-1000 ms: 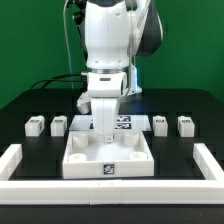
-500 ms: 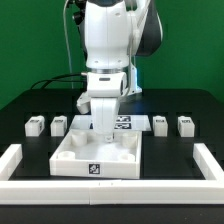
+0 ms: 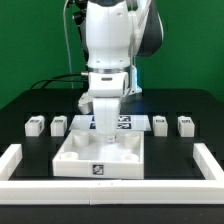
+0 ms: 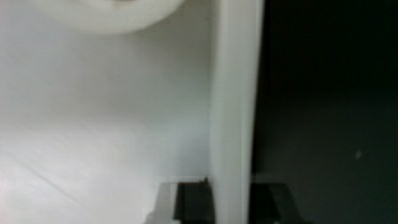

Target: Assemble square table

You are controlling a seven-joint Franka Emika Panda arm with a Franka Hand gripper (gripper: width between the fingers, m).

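Barely begun: no leg is socketed, and the four legs point(image 3: 35, 125) lie loose in a row across the table point(image 3: 200, 105), two either side of the slab point(image 3: 98, 155). The slab lies flat mid-table toward the edge nearest the exterior camera, sockets up, tagged side facing that edge — square, so no long axis. The gripper point(image 3: 104, 128) is pinched shut on its far rim.

The white Franka arm point(image 3: 108, 40) reaches straight down, wrist vertical. Its two-finger gripper point(image 3: 105, 130) is pinched nearly together on a thin wall of the white plastic square table slab point(image 3: 75, 152).
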